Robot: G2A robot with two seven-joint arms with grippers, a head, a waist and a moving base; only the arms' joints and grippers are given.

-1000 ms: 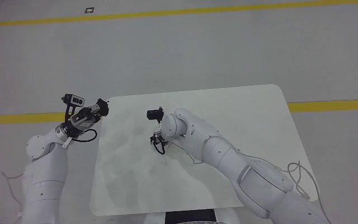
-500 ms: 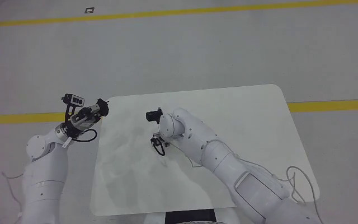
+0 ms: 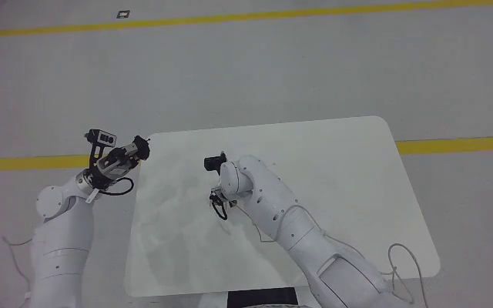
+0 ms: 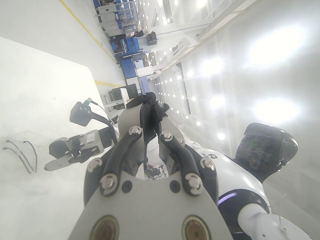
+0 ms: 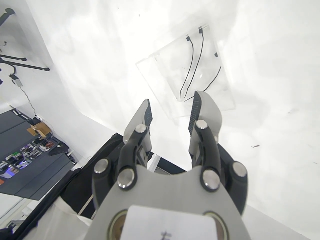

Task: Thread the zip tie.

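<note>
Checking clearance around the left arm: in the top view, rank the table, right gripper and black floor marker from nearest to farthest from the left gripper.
1. The table: its far-left corner is right beside the left gripper.
2. The right gripper: over the table's left-middle.
3. The black floor marker: on the floor well beyond the table.

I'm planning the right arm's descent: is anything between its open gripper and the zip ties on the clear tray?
Nothing visible does. The right gripper hangs open above one end of the clear tray, and the three black zip ties lie uncovered on it, tails toward the gripper.
</note>
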